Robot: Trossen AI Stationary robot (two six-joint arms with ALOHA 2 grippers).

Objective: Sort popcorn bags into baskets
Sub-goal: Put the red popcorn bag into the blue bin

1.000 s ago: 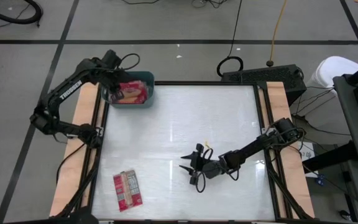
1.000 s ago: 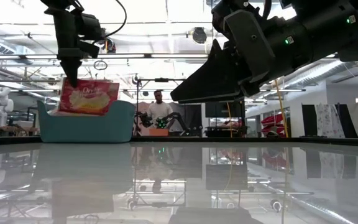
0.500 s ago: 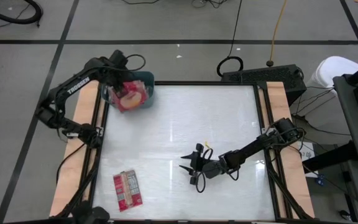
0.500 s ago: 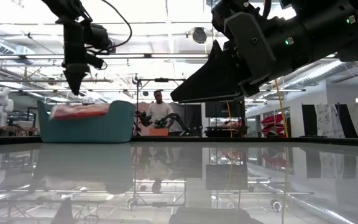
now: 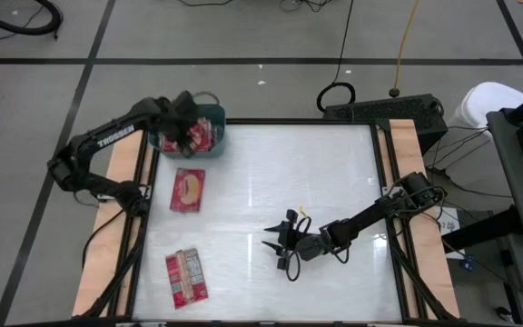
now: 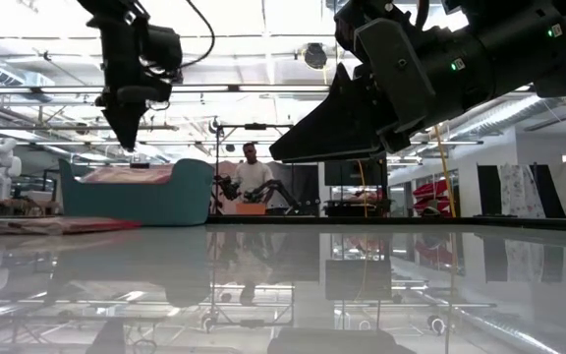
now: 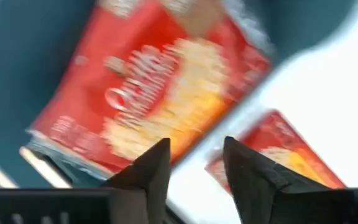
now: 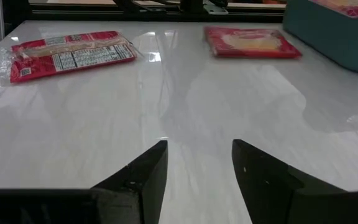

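The teal basket [image 5: 214, 116] stands at the table's far left corner. One red popcorn bag [image 5: 204, 136] lies picture-up in it, its top showing above the rim [image 6: 131, 175]. My left gripper [image 7: 194, 143] hangs open over the basket [image 5: 185, 136], fingers pointing down, nothing between them. A second bag [image 5: 188, 189] lies flat and picture-up on the table just near of the basket. A third bag [image 5: 186, 277] lies printed back up by the near left edge. My right gripper [image 5: 275, 247] waits open, low over the table's middle.
Wooden side rails [image 5: 121, 154] run along the table's left and right edges. The white tabletop [image 5: 316, 173] lies bare between the bags and my right arm. A person shows far off in the room behind the table [image 6: 252, 172].
My left gripper held a bag upright over the basket, opened and let it go, then moved a little toward the table's right edge and down. A bag has dropped out of the basket and now lies flat on the table near of it.
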